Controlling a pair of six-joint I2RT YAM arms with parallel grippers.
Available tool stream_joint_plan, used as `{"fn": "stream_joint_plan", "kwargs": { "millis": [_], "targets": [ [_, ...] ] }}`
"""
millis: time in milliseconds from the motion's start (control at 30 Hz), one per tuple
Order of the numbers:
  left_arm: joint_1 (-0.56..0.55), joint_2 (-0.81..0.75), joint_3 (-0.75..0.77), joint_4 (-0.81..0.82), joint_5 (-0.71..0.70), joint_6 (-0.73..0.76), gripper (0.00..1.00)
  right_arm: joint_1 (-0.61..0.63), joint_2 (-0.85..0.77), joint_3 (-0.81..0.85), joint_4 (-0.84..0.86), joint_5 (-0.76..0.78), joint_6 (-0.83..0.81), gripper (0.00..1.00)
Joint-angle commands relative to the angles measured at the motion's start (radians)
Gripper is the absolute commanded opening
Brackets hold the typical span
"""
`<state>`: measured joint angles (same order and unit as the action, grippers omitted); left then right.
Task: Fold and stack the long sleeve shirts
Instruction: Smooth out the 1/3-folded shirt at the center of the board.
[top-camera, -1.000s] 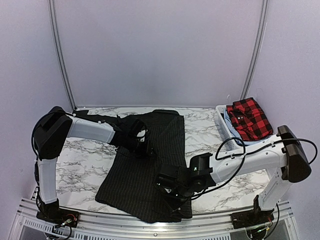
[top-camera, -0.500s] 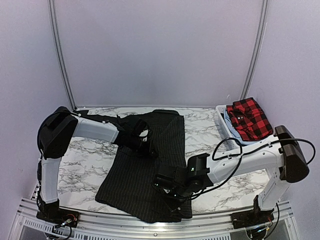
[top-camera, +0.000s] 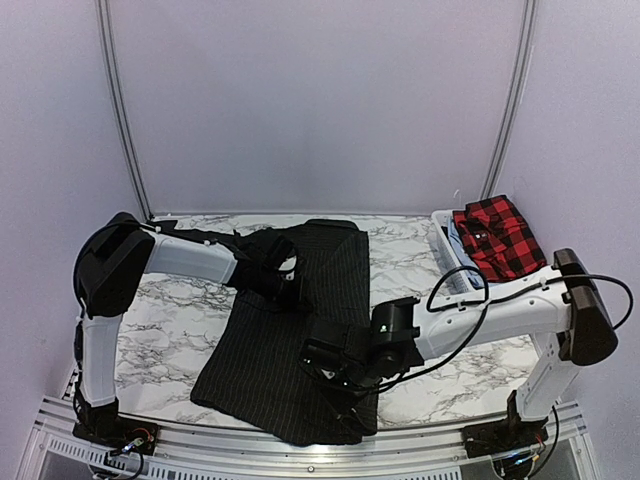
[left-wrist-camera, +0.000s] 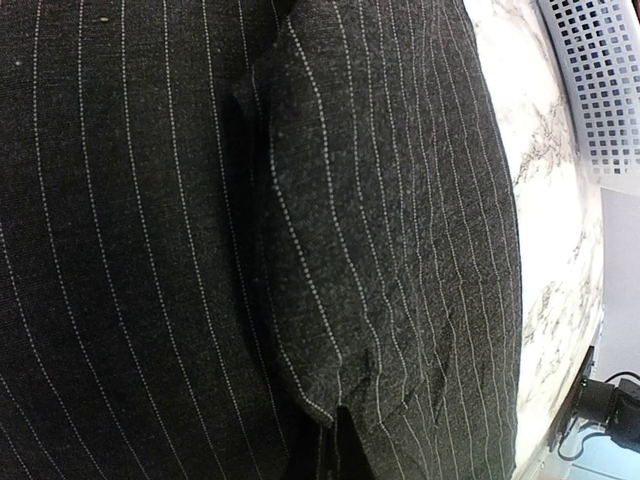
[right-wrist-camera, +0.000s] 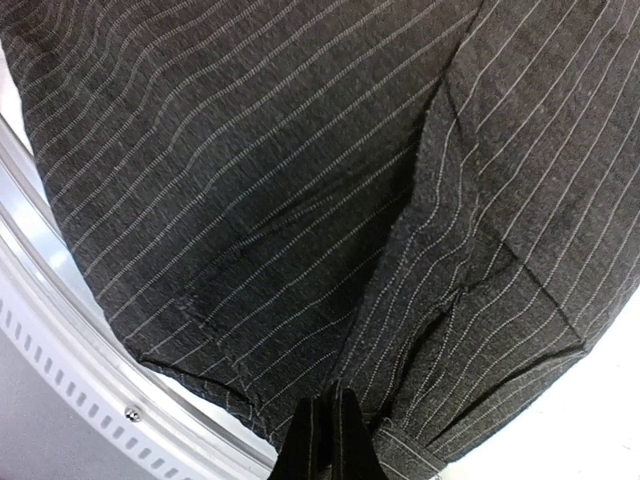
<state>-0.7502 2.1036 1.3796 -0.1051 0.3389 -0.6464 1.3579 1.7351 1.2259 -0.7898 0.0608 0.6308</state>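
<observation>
The black pinstriped shirt (top-camera: 290, 330) lies spread on the marble table (top-camera: 170, 320), partly folded lengthwise. My left gripper (top-camera: 292, 295) is shut on a fold of it near the middle; the left wrist view shows the raised fold (left-wrist-camera: 370, 250) close up. My right gripper (top-camera: 325, 365) is shut on the shirt near its lower right part; the right wrist view shows its fingertips (right-wrist-camera: 322, 440) pinching the pinstriped cloth (right-wrist-camera: 300, 200). The red-and-black checked shirt (top-camera: 497, 236) lies folded in the white basket (top-camera: 447, 258) at the back right.
The table's metal front rail (top-camera: 300, 450) runs just below the shirt's hem and also shows in the right wrist view (right-wrist-camera: 60, 300). The lattice basket wall shows in the left wrist view (left-wrist-camera: 600, 80). Purple walls enclose the table.
My right gripper has barely moved. My left gripper has shifted only slightly.
</observation>
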Motion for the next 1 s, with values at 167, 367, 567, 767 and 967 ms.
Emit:
{"fn": "stream_joint_plan", "kwargs": {
  "millis": [167, 367, 567, 767, 967],
  "targets": [
    [0.042, -0.087, 0.018, 0.028, -0.012, -0.008, 0.0, 0.006, 0.039, 0.131, -0.078, 0.035, -0.045, 0.0],
    [0.072, -0.093, 0.023, 0.031, -0.007, -0.009, 0.0, 0.006, 0.061, 0.131, -0.064, 0.021, -0.061, 0.0],
    [0.084, -0.048, 0.024, 0.031, 0.005, -0.002, 0.0, 0.0, 0.065, 0.11, 0.022, -0.014, -0.067, 0.23],
    [0.106, -0.032, 0.019, 0.03, -0.011, 0.015, 0.36, -0.093, -0.038, 0.081, 0.132, -0.042, -0.1, 0.47],
    [0.128, -0.105, -0.007, 0.018, -0.123, 0.045, 0.5, -0.358, -0.2, 0.018, 0.303, 0.005, -0.166, 0.46]
  ]
}}
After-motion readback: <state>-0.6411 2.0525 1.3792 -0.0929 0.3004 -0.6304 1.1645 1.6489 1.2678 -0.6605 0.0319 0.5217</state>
